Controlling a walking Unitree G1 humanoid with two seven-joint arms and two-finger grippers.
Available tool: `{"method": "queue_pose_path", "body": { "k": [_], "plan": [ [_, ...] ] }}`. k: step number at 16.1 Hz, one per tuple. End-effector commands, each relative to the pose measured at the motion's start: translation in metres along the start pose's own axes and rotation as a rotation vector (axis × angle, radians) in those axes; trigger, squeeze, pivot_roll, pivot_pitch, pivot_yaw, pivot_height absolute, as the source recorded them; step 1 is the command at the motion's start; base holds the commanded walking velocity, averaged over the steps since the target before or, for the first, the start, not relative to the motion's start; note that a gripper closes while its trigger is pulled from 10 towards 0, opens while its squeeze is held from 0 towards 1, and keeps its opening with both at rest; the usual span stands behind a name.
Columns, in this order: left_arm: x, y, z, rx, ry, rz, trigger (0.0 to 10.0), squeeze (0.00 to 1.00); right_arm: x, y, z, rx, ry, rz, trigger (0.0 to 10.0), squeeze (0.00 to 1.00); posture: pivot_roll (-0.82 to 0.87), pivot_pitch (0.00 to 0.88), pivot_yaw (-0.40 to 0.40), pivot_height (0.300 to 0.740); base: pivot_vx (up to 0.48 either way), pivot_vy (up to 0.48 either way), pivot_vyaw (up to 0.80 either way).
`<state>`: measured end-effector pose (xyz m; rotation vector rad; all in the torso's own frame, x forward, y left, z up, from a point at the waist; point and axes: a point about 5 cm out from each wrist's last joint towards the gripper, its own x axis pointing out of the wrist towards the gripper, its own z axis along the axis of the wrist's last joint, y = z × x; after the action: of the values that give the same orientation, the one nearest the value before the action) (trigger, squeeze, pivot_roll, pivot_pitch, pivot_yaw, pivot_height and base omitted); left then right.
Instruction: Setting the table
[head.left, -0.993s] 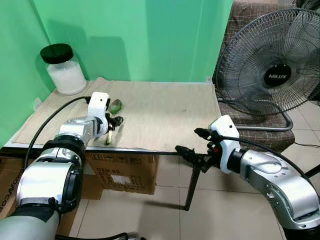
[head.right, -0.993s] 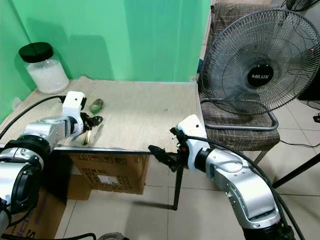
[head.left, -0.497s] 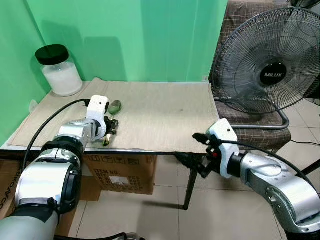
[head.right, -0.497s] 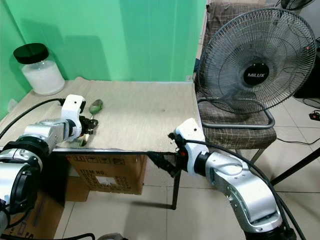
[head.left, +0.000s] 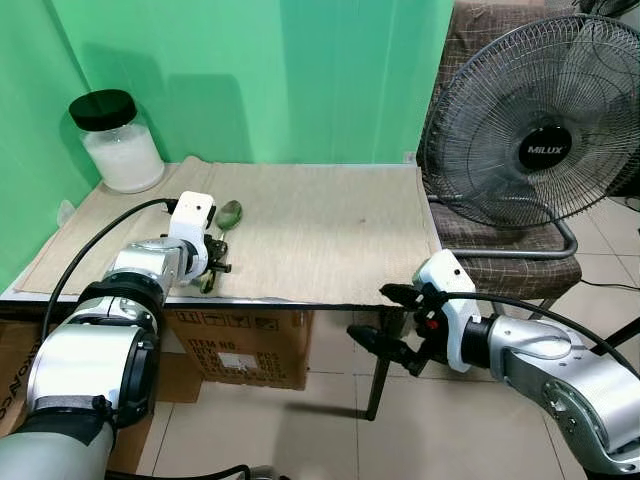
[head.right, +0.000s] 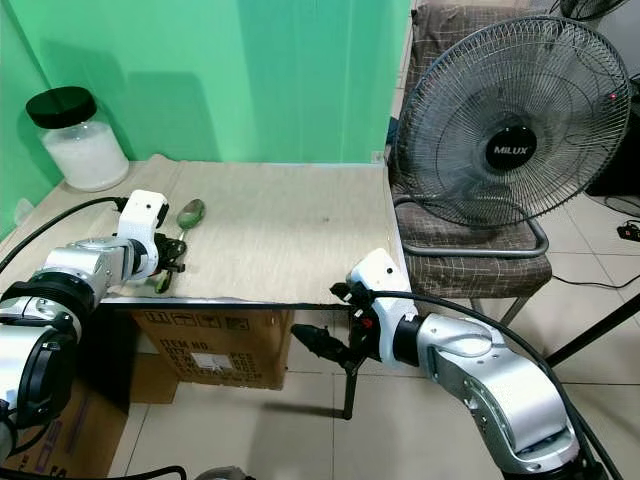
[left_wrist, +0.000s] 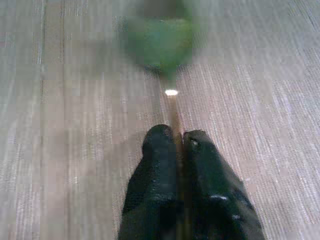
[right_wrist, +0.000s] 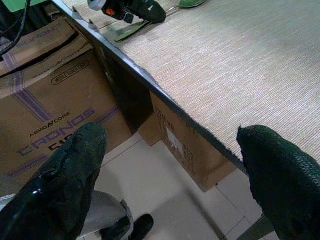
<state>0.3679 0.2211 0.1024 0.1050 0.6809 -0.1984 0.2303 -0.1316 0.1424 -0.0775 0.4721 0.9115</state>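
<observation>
The left gripper (head.left: 216, 266) pinches the green spoon (head.left: 229, 213) by its handle at the table's (head.left: 330, 230) seven o'clock edge, so a slip could drop it off.

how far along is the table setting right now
Early. The table mat is laid. In hand: the left gripper is shut on the spoon handle, its bowl lying on the mat. The right gripper hangs open off the table's front edge. Placing remains.

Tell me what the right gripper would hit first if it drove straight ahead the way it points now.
Probably the cardboard box under the table: the right gripper, jaws open, points below the table edge. Depth is unclear.
</observation>
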Motion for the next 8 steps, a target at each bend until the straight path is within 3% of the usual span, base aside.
{"method": "queue_pose_path", "body": {
  "k": [1, 8],
  "plan": [
    [-0.001, 0.005, -0.010, -0.001, 0.047, 0.014, 0.0, 0.00, -0.001, 0.005, 0.003, -0.017, -0.006, 0.023, 10.0, 0.00, 0.00, 0.000, 0.050, 0.740, 0.000, 0.000, 0.00],
    [-0.004, 0.010, 0.000, -0.015, -0.020, 0.004, 0.0, 0.00, 0.000, 0.001, 0.007, -0.019, -0.033, -0.004, 10.0, 0.00, 0.00, 0.000, 0.060, 0.740, 0.000, 0.000, 0.00]
  ]
}}
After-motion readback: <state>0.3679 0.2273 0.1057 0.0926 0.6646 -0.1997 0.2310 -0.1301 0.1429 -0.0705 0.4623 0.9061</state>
